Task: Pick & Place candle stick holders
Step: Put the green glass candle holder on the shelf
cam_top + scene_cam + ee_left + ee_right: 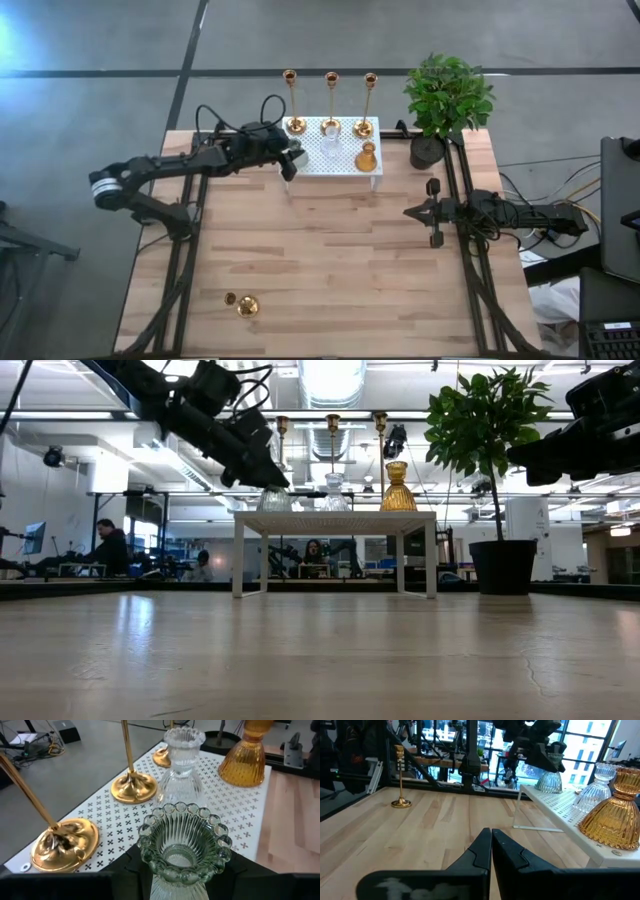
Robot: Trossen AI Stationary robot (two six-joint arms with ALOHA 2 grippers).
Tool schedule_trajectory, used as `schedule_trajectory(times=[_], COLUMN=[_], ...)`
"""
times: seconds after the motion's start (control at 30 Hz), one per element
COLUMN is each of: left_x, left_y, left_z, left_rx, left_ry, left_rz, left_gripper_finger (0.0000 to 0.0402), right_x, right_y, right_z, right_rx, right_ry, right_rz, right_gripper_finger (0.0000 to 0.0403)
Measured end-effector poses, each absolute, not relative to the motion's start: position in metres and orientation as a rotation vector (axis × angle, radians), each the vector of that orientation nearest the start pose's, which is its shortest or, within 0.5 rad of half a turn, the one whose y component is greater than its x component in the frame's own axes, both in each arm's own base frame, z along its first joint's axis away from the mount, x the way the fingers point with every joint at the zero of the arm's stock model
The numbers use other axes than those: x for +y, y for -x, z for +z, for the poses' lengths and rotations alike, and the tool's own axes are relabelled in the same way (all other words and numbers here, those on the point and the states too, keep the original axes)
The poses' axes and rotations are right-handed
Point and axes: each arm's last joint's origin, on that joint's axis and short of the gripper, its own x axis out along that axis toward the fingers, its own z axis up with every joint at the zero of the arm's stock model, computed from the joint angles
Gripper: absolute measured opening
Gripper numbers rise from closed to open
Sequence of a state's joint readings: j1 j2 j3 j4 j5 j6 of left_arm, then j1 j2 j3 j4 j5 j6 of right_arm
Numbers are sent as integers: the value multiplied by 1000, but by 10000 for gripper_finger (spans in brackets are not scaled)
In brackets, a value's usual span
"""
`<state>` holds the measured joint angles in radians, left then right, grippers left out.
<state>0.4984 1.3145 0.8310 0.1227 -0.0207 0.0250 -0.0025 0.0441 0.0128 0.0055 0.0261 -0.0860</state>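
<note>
Left tool grips green glass holder.

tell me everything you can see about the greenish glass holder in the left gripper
The green glass holder is clear, faintly green ribbed glass with a beaded rim round an open cup, flaring below into a fluted skirt. It stands upright, clamped in the left gripper, at the near-left corner of the white perforated stand. Its base rests on the stand. A brass candlestick stands beside it, apart.

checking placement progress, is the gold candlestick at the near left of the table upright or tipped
Upright. The lone candle stick holder stands on its round base on the wooden table, stem vertical, in the right wrist view.
</note>
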Motion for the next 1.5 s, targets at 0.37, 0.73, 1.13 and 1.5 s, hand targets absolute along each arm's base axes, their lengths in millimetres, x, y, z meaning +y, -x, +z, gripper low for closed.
schedule_trajectory(times=[0.37,0.73,1.13,1.5], left_x=[141,142,141,140], left_y=[-256,-256,-256,-256], left_z=[258,257,257,256], left_rx=[373,384,380,386], left_ry=[72,70,99,103], left_rz=[510,509,482,478], left_gripper_finger=[132,155,162,175], right_x=[-1,-1,-1,-1], right_y=[-100,-100,-100,-100], right_z=[165,165,165,165], right_rx=[27,27,27,27], right_ry=[86,86,86,86], right_rz=[-28,-28,-28,-28], right_gripper_finger=[9,9,9,9])
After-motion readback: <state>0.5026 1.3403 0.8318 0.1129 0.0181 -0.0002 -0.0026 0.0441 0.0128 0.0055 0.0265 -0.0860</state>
